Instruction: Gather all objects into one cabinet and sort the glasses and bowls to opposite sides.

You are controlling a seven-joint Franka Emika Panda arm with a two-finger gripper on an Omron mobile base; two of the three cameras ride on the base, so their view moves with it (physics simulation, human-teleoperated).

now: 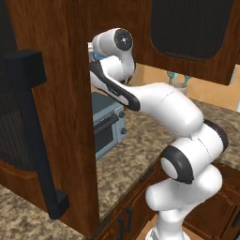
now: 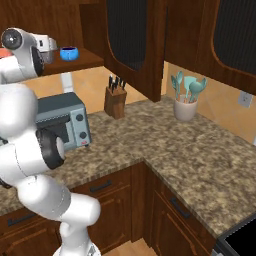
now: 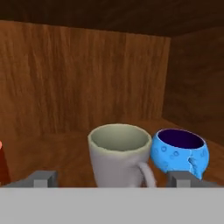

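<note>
Jaws released, spread wide either side of the pale cup (image 3: pixel 119 154) w/ clear gaps both sides; the two fingertips (image 3: pixel 43 178) sit low in the hand view, nothing pinched. Cup stands upright on the cabinet shelf (image 3: pixel 65 148), just left of the blue mug (image 3: pixel 180 153), the two abt touching or nearly so, can't tell which. A sliver of the orange cup (image 3: pixel 2 164) shows at the far left edge, well apart from the pale one. From the right base view, blue mug (image 2: pixel 69 52) sits on the shelf inside the cabinet (image 2: pixel 90 30), arm reaching in beside it; door (image 1: pixel 42 117) w/ its black bar handle (image 1: pixel 35 136) hangs open in the left base view. Below on the worktop (image 2: pixel 200 155): toaster oven (image 2: pixel 65 120), knife block (image 2: pixel 114 100), utensil holder (image 2: pixel 186 100). Black bowl not made out in here. Step, as I read it: pale cup looks freshly set down, so this is the let-go end of a placement. Next move prob calls for backing the hand straight out w/o clipping the cup's handle or nudging the mug, then going for whatever's left to gather. Cups prob need to group to one side, bowl opposite; mug sitting between could need shifting.
</note>
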